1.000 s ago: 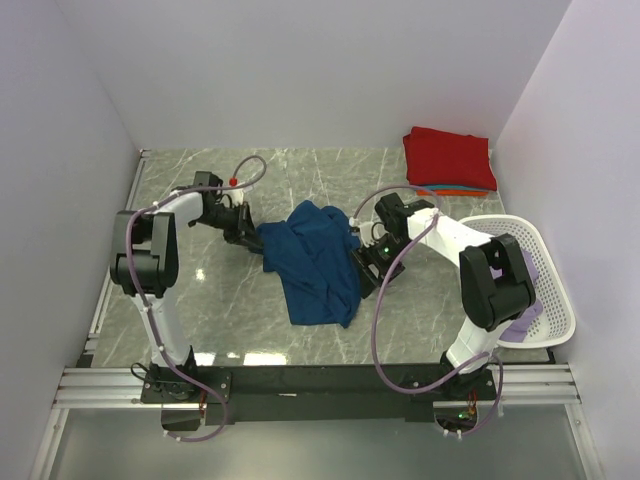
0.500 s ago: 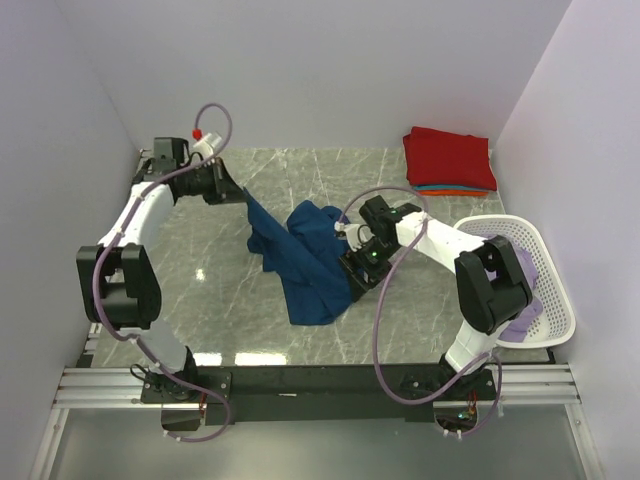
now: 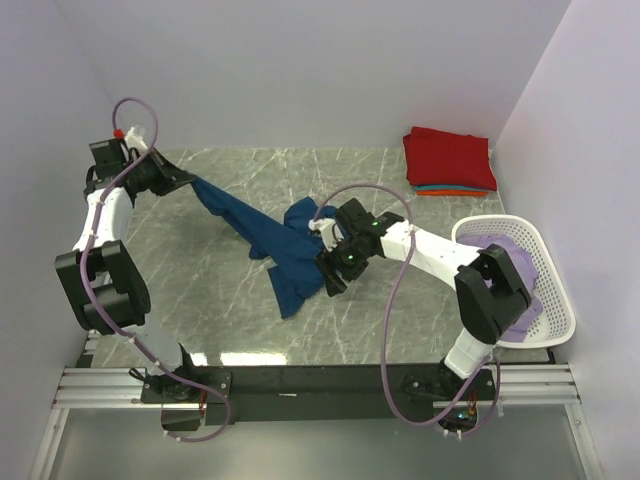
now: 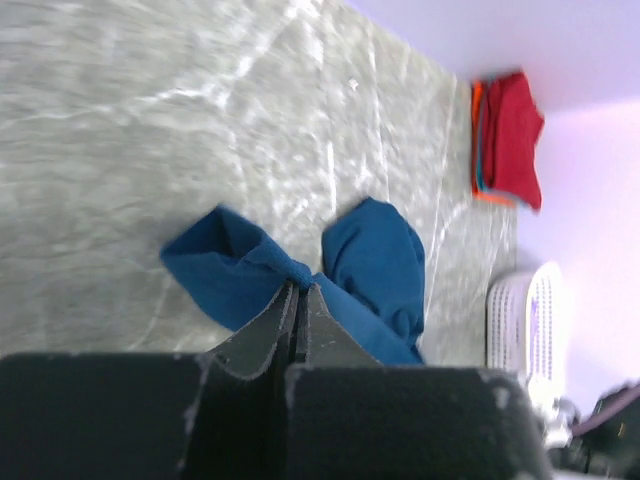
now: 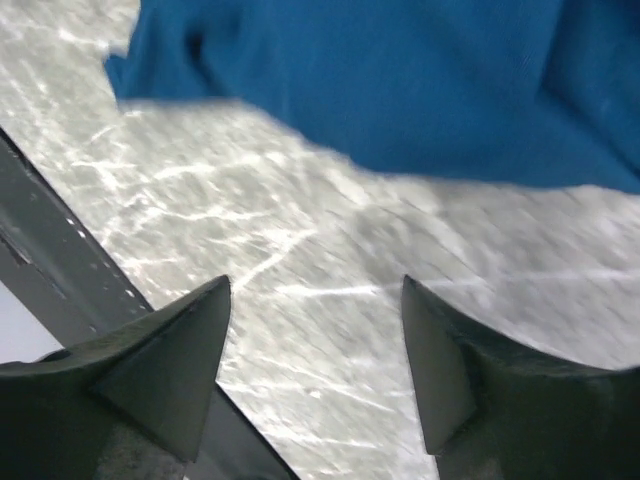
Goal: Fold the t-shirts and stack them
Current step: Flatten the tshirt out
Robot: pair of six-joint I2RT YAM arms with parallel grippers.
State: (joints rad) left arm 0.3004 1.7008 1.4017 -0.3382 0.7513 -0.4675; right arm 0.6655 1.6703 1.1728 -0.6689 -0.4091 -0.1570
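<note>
Bring the right gripper point(image 5: 312, 290), spread wide and holding nothing just above the marble table point(image 3: 200, 290), onto the near loose edge of the blue t-shirt point(image 3: 285, 255); better to pinch one corner than a bunch. Hold the left gripper point(image 4: 297, 297) clamped tight on its fold of cloth at the far left, with the shirt drawn into a twisted band between the arms; pull apart evenly to flatten before folding. Mind the glossy, likely slippery stone, the white basket point(image 3: 500, 218) at right, the folded red stack point(image 3: 450, 160) in the far right corner, and pale walls close on three sides.
</note>
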